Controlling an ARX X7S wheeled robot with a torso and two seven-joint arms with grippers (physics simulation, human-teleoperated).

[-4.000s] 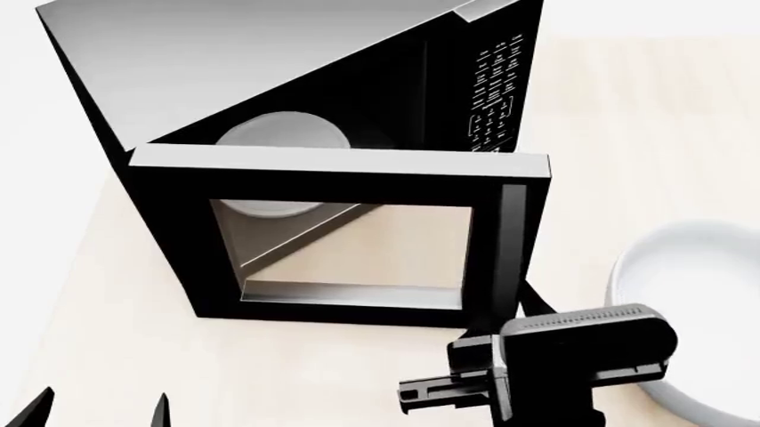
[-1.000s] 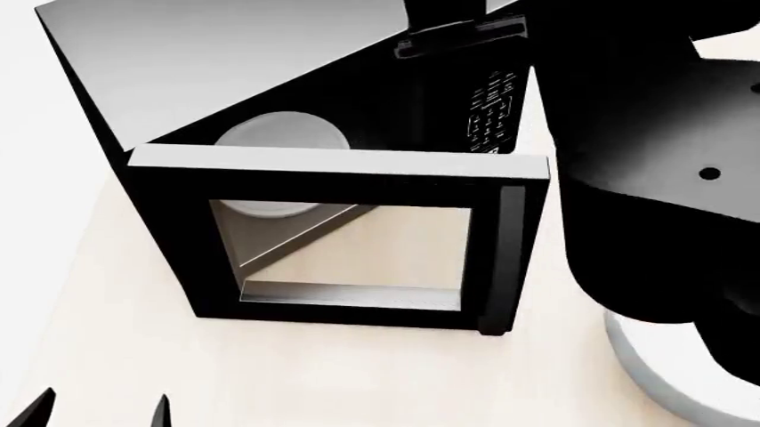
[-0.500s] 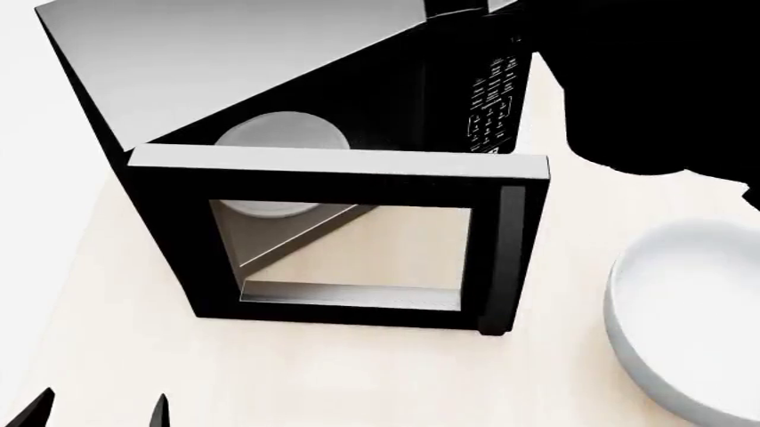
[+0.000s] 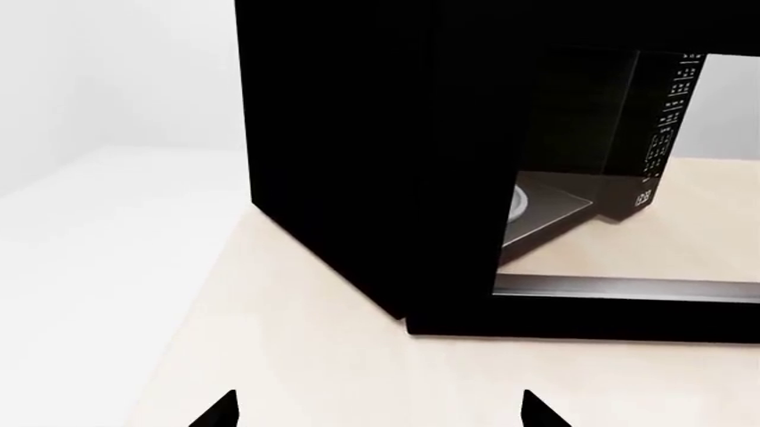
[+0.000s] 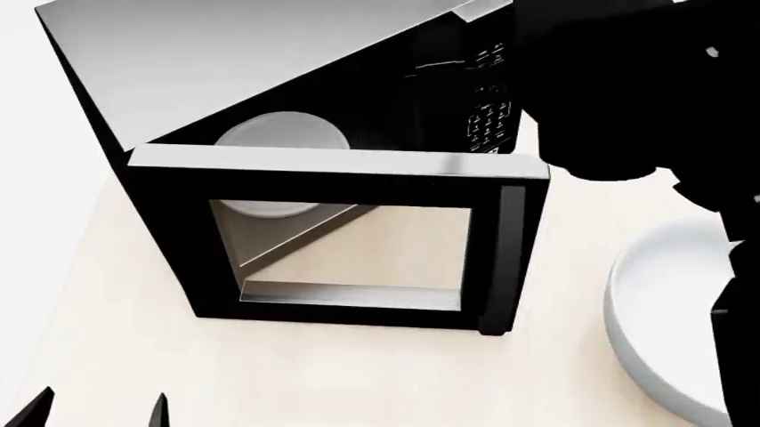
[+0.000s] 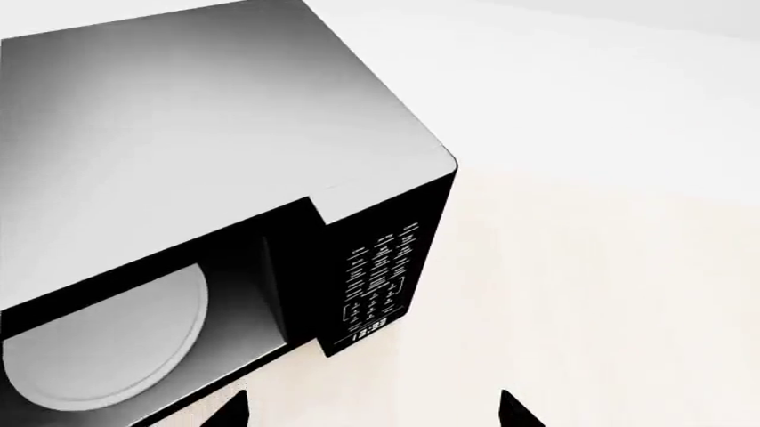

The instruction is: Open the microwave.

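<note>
The microwave [image 5: 238, 62] is a black box with a grey top, and its glass-windowed door [image 5: 338, 240] stands swung partly open toward me. The vertical bar handle [image 5: 511, 258] is on the door's right edge. Inside lies the white turntable plate [image 5: 279, 133]; the keypad [image 5: 493, 111] is partly covered by my right arm [image 5: 629, 80]. My right gripper [image 6: 372, 414] is open above the table, looking down on the grey top [image 6: 178, 133] and keypad [image 6: 380, 285]. My left gripper [image 4: 377, 414] is open, low, in front of the door's hinge side [image 4: 356, 160]. Neither holds anything.
A large white bowl [image 5: 665, 302] sits on the pale wooden table [image 5: 356, 374] right of the open door, partly behind my right arm. The table's left edge [image 5: 71, 231] runs beside the microwave. My left fingertips [image 5: 157, 409] show at the bottom left.
The right gripper, near the door handle four seconds ago, has risen away. Over the last half second the right arm has shifted left and down across the keypad. The door and left gripper have not moved.
</note>
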